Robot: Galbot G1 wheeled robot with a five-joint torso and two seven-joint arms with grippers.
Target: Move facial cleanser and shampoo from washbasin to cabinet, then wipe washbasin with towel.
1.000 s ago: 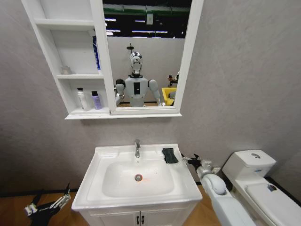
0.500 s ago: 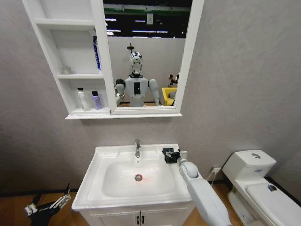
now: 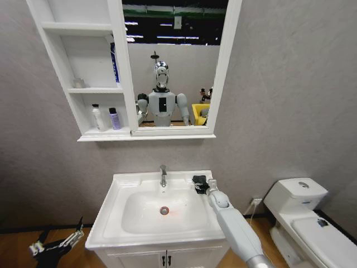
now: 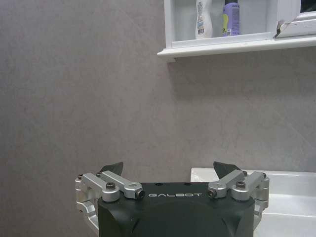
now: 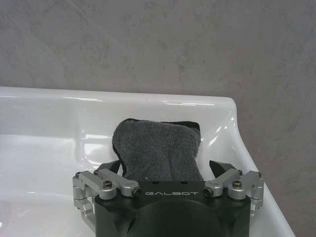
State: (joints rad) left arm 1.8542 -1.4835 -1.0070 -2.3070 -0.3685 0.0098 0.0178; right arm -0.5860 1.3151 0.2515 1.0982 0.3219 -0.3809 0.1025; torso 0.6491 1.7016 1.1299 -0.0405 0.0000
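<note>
Down at my seven o'clock the left gripper (image 3: 56, 244) hangs parked, jaws wide. On the washbasin (image 3: 128, 181) rim at five o'clock, the towel (image 3: 199, 180) lies lengthwise front-to-back; my right gripper (image 5: 167, 170) has closed in from beside the basin, jaws wide, straddling it.

Dark grey towel (image 5: 157, 148) flat on white washbasin (image 3: 120, 181) back-right ledge, below cabinet (image 3: 83, 89)

The black-bodied left gripper (image 4: 168, 170) holds its dark fingers spread before a grey wall; a white ceramic washbasin's (image 4: 286, 185) corner sits behind, a white bottle (image 4: 201, 19) and purple bottle (image 4: 231, 18) on the white cabinet (image 4: 222, 45) shelf above.
</note>
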